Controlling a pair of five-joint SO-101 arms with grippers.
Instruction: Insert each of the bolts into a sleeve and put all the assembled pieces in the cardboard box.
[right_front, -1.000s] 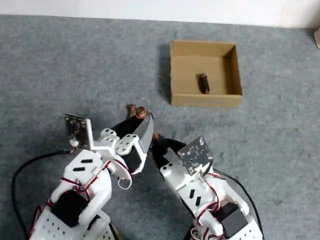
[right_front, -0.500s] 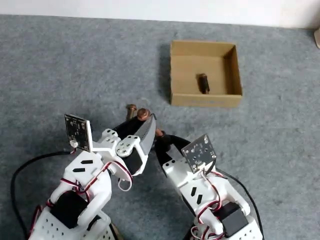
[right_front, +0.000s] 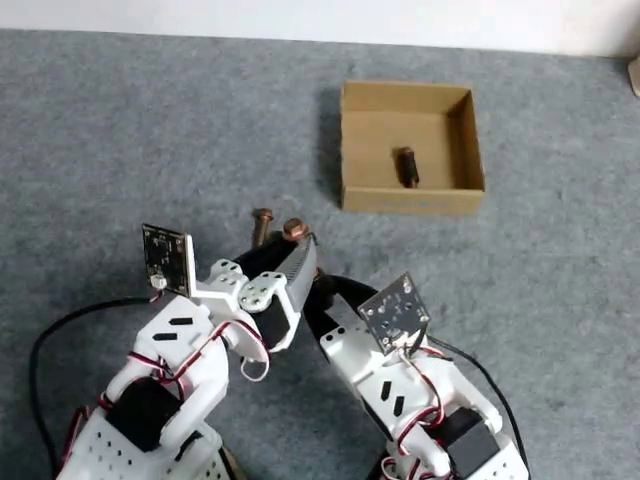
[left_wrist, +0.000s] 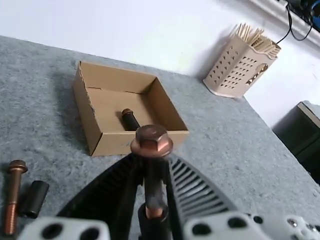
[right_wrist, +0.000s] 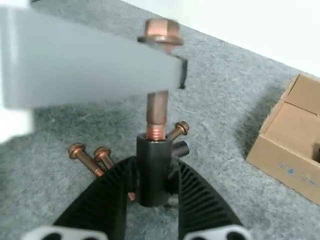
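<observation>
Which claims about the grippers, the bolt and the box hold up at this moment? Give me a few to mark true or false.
1. The left gripper is shut on a bolt, head up. True.
2. The right gripper is open with nothing in it. False: it is shut on a sleeve, held upright.
3. The box has nothing in it. False: one dark piece lies inside.
4. The bolt's tip meets the sleeve's top opening. True.
5. Loose bolts lie on the carpet. True.
</observation>
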